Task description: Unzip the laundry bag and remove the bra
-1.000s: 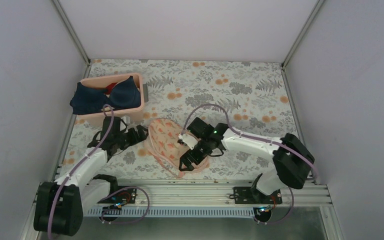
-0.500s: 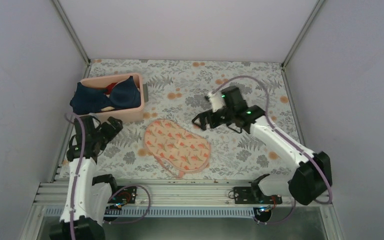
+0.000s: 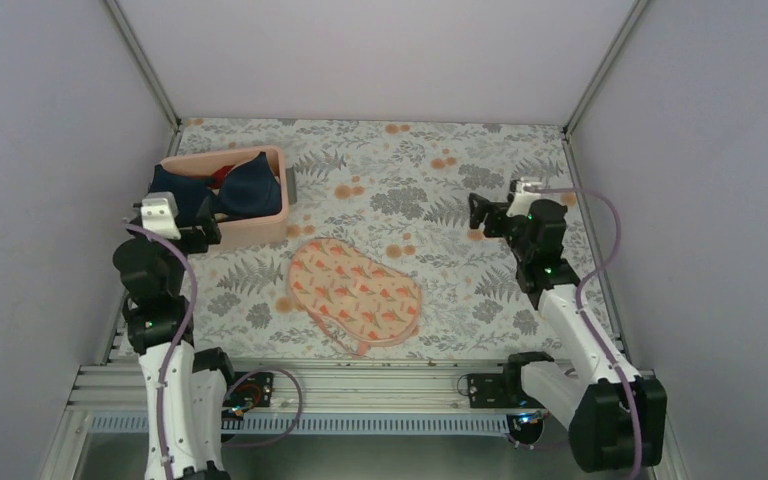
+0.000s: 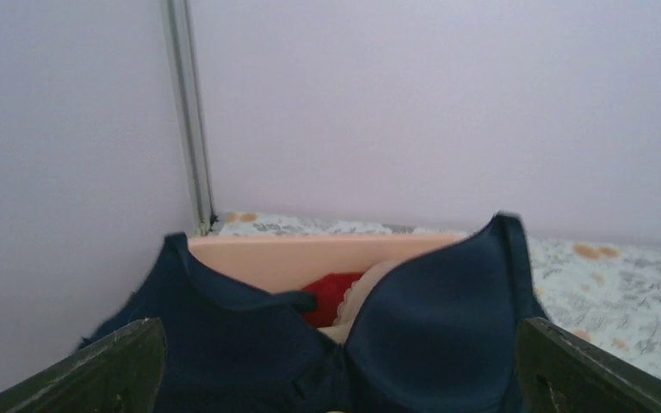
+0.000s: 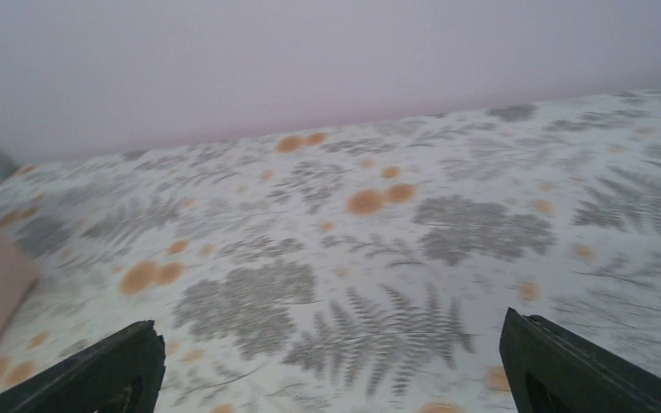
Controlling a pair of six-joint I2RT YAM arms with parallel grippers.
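Far-left tabletop (image 3: 430, 160) corner: we see pink bin (image 3: 263, 228) holding bra (image 3: 250, 188), red garment (image 4: 331, 291) | laundry bag (image 3: 355, 292) mid-tabletop, flat, perhaps empty | left gripper (image 4: 342, 372), right gripper (image 5: 331, 366) agape

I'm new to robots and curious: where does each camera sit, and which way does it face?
Top external: high behind the robot, looking down on table, laundry bag, bin; left arm and right arm show.
Left wrist: on left arm, facing the bra atop the bin; left fingers show.
Right wrist: on right arm, facing table and back wall; right fingers show.
Top and left wrist share the bra.
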